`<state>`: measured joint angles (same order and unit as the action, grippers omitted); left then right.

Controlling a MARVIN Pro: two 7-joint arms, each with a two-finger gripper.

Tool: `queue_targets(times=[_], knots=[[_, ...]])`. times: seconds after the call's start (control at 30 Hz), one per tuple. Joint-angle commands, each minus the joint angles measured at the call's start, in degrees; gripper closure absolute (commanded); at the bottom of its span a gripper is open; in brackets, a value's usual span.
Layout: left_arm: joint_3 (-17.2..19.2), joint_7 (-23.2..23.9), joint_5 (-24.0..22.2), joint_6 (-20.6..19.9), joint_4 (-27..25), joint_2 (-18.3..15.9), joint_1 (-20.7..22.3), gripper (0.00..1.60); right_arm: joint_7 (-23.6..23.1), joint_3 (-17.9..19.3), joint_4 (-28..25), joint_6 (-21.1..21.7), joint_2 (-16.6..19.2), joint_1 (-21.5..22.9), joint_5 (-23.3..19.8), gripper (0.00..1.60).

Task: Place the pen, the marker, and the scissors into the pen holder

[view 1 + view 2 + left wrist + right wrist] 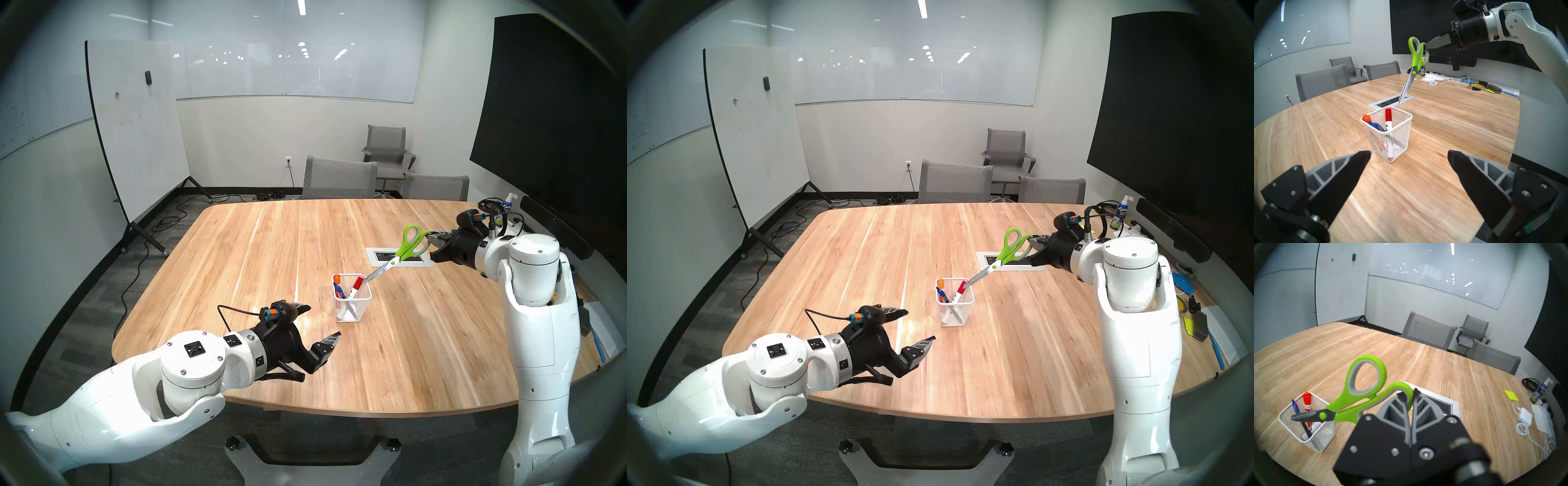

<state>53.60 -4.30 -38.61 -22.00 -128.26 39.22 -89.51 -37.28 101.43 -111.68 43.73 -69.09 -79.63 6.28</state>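
Onlooker: The pen (1376,126) and a red-capped marker (1388,120) already stand in the pen holder (1401,134), mid-frame on the counter (258,258). An orange-capped marker (1366,117) leans in its left corner too.

Visitor: So only the scissors (403,250) are left?

Onlooker: I'd say so. The right gripper (431,245) has its fingers pinched tight on one green handle loop, and the blades hang tilted, tip down, toward the cup. In the left wrist view the tip sits above and behind the rim, not inside yet.

Visitor: And the other arm?

Onlooker: The left gripper (320,325), lower left of the head view, has its fingers spread wide and holds nothing, just short of the holder.

Visitor: Anything in the way?

Onlooker: The red-capped marker leans across the opening, so the blades might catch it. The power outlet panel (397,258) lies behind the cup, flush with the counter. A spray bottle (1539,392), charger (1524,416) and sticky note (1511,395) sit well apart at the far right.
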Motion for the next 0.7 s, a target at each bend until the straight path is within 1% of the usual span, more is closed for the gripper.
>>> queue_targets(times=[0.0, 0.07, 0.2, 0.27, 0.33, 0.37, 0.67], knots=[[0.3, 0.1, -0.1, 0.4, -0.9, 0.1, 0.1, 0.00, 1.4, -0.3, -2.2, -4.1, -1.5, -0.8, 0.2, 1.60], [0.3, 0.1, -0.1, 0.4, -0.9, 0.1, 0.1, 0.00, 1.7, -0.3, -2.2, -6.0, -1.7, -1.6, 0.5, 1.60], [0.3, 0.1, -0.1, 0.4, -0.9, 0.1, 0.1, 0.00, 2.1, -0.3, -2.3, -7.5, -2.1, -2.4, 0.8, 1.60], [0.3, 0.1, -0.1, 0.4, -0.9, 0.1, 0.1, 0.00, 2.4, -0.2, -2.2, -9.5, -2.5, -3.2, 1.0, 1.60], [0.3, 0.1, -0.1, 0.4, -0.9, 0.1, 0.1, 0.00, 2.4, -0.1, -2.2, -9.9, -2.5, -3.4, 1.0, 1.60], [0.3, 0.1, -0.1, 0.4, -0.9, 0.1, 0.1, 0.00, 2.5, 0.0, -2.2, -10.8, -2.7, -3.7, 1.0, 1.60], [0.3, 0.1, -0.1, 0.4, -0.9, 0.1, 0.1, 0.00, 2.9, 0.9, -1.1, -16.7, -3.5, -5.3, 0.3, 1.60]])
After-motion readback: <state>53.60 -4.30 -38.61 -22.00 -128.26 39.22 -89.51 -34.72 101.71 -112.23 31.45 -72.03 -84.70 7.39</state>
